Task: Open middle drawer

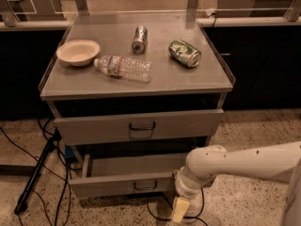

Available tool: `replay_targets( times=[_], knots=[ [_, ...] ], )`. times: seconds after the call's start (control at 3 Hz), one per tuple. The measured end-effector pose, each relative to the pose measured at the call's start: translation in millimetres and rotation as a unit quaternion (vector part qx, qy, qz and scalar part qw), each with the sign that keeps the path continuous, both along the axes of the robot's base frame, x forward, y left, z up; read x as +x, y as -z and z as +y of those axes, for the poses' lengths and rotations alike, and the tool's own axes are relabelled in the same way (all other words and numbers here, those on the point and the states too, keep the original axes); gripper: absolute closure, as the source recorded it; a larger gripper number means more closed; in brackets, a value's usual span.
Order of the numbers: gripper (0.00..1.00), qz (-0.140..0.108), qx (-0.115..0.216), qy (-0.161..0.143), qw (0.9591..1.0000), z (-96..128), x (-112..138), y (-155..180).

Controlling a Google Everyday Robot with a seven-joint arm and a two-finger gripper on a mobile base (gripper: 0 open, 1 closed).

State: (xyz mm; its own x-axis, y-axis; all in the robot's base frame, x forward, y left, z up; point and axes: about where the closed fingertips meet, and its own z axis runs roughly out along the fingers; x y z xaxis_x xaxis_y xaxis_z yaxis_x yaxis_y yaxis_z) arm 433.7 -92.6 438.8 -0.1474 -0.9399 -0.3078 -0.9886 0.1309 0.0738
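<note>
1. Middle drawer (108, 185): found pulled well out beneath the top drawer (94, 128); opening is judged nearly complete.
2. Gripper (181, 210): positioned low, by the drawer's right front corner; whether it is open or closed cannot be told.
3. Next move: a clean withdrawal is called for.

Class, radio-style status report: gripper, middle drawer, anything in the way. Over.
Gripper low, at right front end of middle drawer. Drawer pulled well out. Above, top drawer shut; cables on floor near gripper.

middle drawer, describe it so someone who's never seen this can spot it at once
Find the grey metal cabinet with the bowl on top. Under its upper drawer, the middle drawer is pulled out farthest, its inside showing, with the gripper hanging at its front.
</note>
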Motion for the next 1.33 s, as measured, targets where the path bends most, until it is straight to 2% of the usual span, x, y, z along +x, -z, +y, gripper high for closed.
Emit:
replay_targets(
  times=[0.33, 1.0, 1.33],
  knots=[
    [0.0, 0.001, 0.001, -0.001, 1.0, -1, -4, -1],
    [0.0, -0.031, -0.008, 0.032, 0.999, -5, 23, -11],
    [0.0, -0.031, -0.008, 0.032, 0.999, -5, 23, -11]
  ],
)
